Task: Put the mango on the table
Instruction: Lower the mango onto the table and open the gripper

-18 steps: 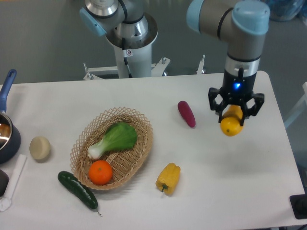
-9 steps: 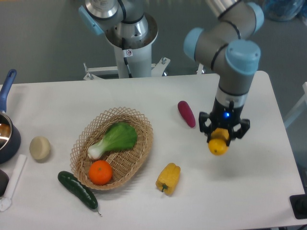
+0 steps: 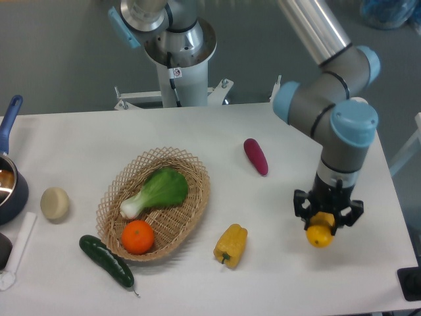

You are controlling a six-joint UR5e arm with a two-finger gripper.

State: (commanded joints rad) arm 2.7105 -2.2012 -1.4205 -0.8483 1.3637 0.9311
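Note:
The mango [image 3: 320,234] is a smooth yellow-orange fruit held in my gripper [image 3: 327,217], low over the right front part of the white table [image 3: 289,276]. My black fingers [image 3: 299,205] are shut around its upper half, with its lower end showing below them and part of its upper half between them. The mango does not touch the tabletop. The arm comes down on it from the upper right.
A yellow bell pepper [image 3: 230,244] lies left of the mango. A purple eggplant [image 3: 256,156] lies behind it. A wicker basket [image 3: 191,197] holds bok choy and an orange [image 3: 138,237]. A cucumber [image 3: 106,261], a pale potato [image 3: 54,203] and a blue pot [image 3: 9,184] are at the left.
The gripper has carried the mango down and toward the table's front, ending lower and a little right of where it was half a second ago. It stays shut on the fruit.

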